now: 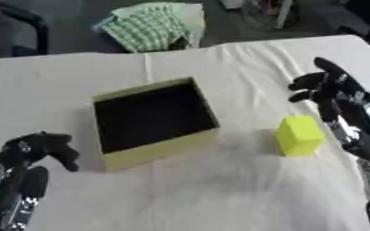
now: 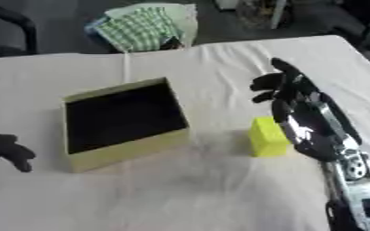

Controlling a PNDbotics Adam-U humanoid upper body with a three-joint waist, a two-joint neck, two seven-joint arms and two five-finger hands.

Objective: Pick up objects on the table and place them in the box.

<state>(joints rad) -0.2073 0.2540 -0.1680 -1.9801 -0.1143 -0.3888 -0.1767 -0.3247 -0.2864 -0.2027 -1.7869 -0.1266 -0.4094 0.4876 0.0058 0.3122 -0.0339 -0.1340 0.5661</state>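
Note:
A yellow block [image 1: 299,136] stands on the white tablecloth to the right of an open box [image 1: 153,122] with yellowish walls and a dark inside. My right hand [image 1: 328,90] hovers just right of and beyond the block, fingers spread and relaxed, holding nothing. My left hand [image 1: 38,149] sits at the lower left, left of the box, its fingers curled downward with nothing in them.
A green checked cloth [image 1: 153,26] lies beyond the table's far edge. The white tablecloth [image 1: 219,189] is wrinkled in front of the box. Dark chair parts [image 1: 22,22] show at the far left.

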